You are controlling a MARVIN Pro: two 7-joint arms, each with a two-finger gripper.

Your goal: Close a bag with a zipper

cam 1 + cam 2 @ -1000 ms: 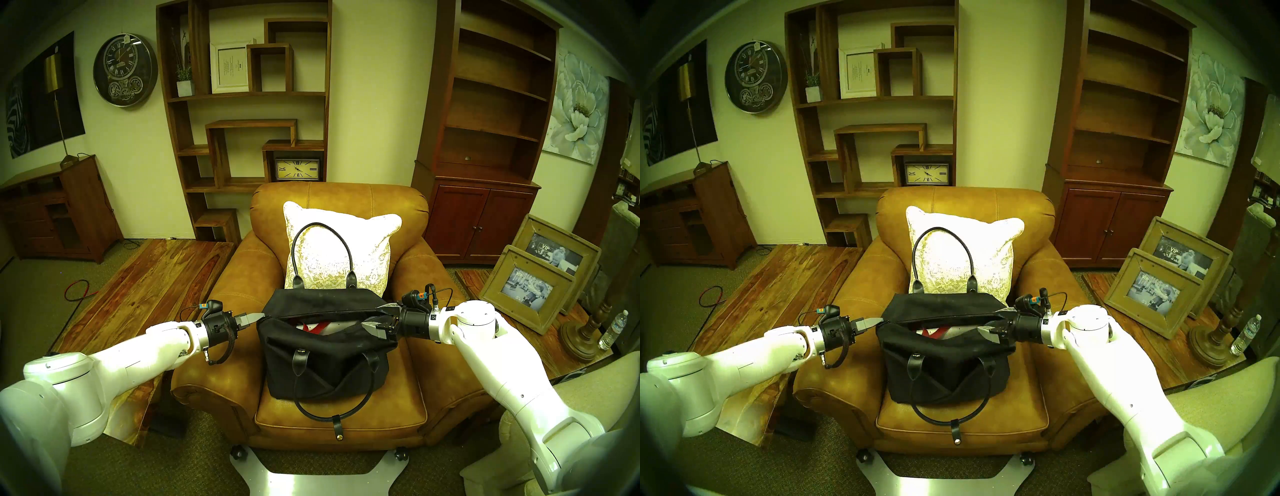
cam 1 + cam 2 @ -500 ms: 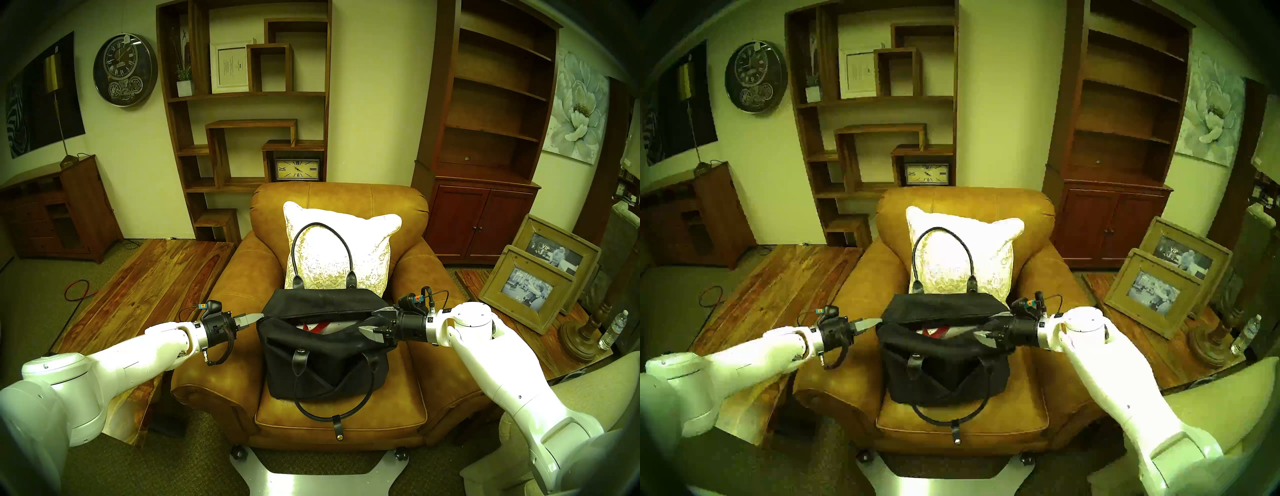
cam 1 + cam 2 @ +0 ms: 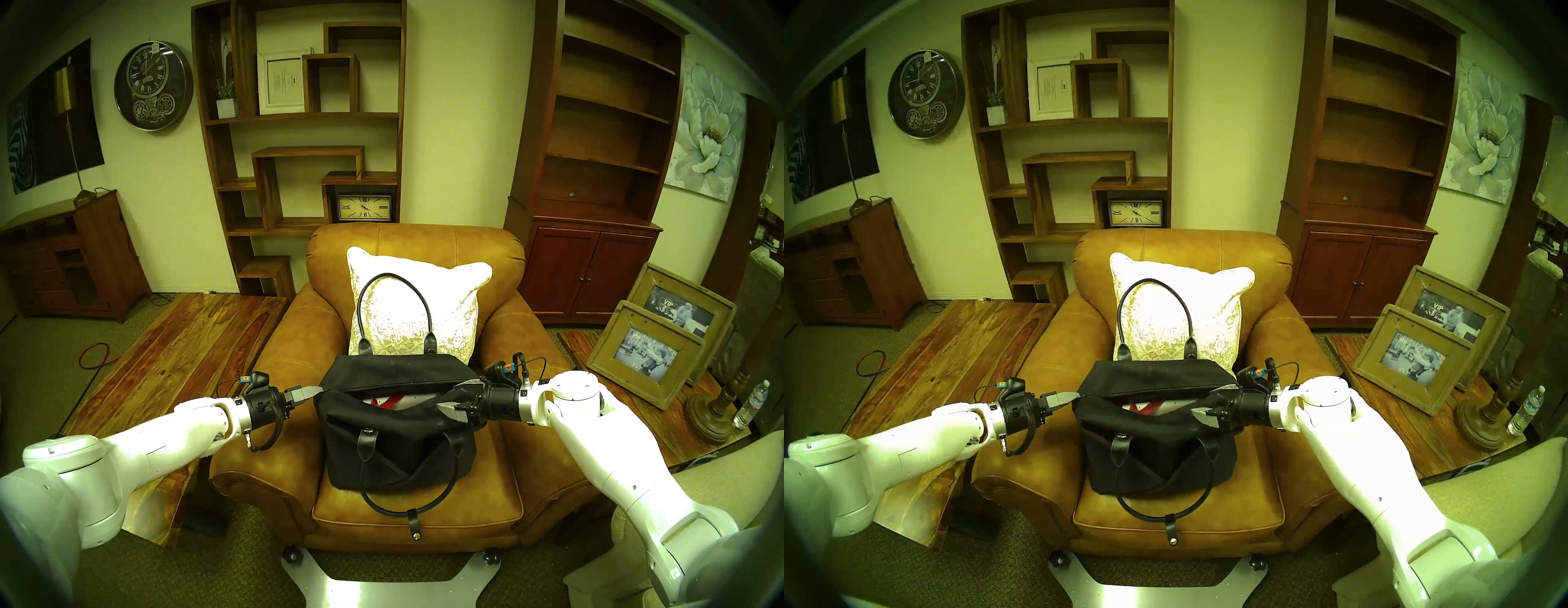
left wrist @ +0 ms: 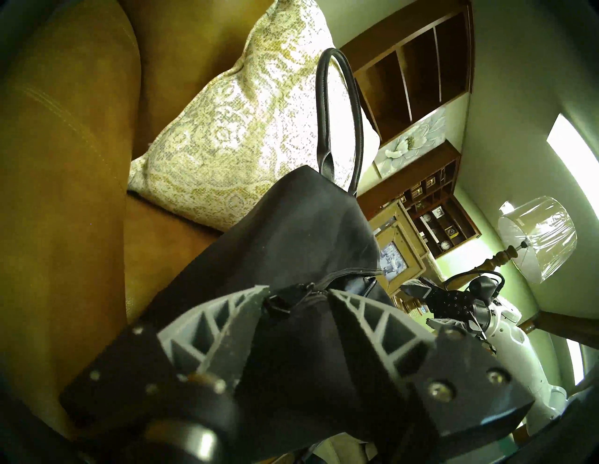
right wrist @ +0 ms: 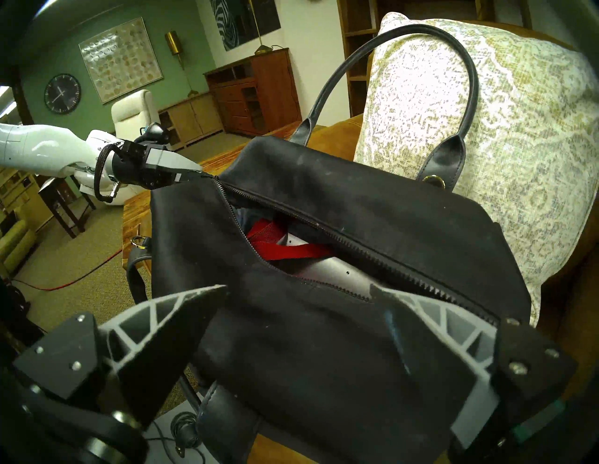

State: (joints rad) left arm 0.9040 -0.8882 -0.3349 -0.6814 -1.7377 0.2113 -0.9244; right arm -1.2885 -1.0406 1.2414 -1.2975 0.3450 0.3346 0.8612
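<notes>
The black bag (image 3: 394, 441) stands on the tan leather chair's seat. Its zipper (image 3: 382, 384) is open along the top, with red and white contents showing; the teeth show clearly in the right wrist view (image 5: 324, 226). My left gripper (image 3: 317, 389) is shut on the bag's left end where the zipper teeth meet; a small pull (image 4: 275, 304) lies between its fingers. My right gripper (image 3: 454, 397) is open at the bag's right end. One of its fingers (image 5: 421, 311) is at the opening and the other (image 5: 181, 304) is outside the near wall.
A patterned pillow (image 3: 403, 305) leans behind the bag, with the far handle (image 3: 394, 276) standing against it. The near handle (image 3: 407, 509) hangs over the seat front. The chair's arms (image 3: 509, 331) flank the bag. A wooden table (image 3: 191, 339) is left; picture frames (image 3: 653, 352) and a bottle (image 3: 751, 403) are right.
My right gripper has slid left and slightly down along the bag's right end, still open. My left arm shifted slightly, keeping its hold on the bag's left end.
</notes>
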